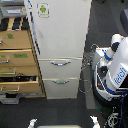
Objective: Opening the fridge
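— Where's the fridge [59,35] from where you stand?

— Dead centre, tall and cream, with the green sticker [43,9] near the top of the big door. That door looks shut. Two drawers sit below it, each with a horizontal handle [60,63]. The wooden cabinet [17,60] stands touching it on the exterior view's left.

— And the robot?

— The robot [114,65] is at the exterior view's bottom edge, facing the fridge, its two white grippers just showing. I can't make out the grippers clearly, so I can't say whether they're released or clenched.

— What worries you?

— My guess: the body stands in front of the fridge. If the door swings that way, it could hit the robot. Cables [88,60] dangle to the fridge's right and might snag. And if it grabs a drawer handle instead, the wrong part opens.
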Motion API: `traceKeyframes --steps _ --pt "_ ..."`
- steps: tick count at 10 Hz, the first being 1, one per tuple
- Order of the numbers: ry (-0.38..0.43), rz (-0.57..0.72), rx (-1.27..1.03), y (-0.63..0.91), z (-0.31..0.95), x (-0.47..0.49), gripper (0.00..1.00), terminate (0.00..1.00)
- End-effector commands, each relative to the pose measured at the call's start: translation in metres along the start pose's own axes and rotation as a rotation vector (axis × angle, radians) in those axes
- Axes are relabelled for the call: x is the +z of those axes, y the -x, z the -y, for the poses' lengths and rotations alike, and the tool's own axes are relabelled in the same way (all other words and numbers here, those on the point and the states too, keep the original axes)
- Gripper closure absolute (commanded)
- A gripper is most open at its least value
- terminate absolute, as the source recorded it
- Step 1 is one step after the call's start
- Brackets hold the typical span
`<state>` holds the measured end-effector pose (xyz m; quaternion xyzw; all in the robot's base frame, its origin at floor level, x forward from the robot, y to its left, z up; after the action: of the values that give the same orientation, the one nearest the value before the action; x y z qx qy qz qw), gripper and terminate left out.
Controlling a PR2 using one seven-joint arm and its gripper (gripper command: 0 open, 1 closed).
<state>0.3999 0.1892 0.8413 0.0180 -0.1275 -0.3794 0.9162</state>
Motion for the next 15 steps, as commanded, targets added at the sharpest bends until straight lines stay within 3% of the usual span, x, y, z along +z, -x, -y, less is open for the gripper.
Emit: traceKeyframes --steps 1,11,15 --pt "0.020 0.002 0.007 -0.004 -0.002 0.001 0.00 0.00" --pt "0.061 0.173 -0.011 -0.186 -0.070 0.044 0.00 0.00" --pt "-0.007 0.198 0.072 -0.241 -0.119 0.073 0.00 0.00"
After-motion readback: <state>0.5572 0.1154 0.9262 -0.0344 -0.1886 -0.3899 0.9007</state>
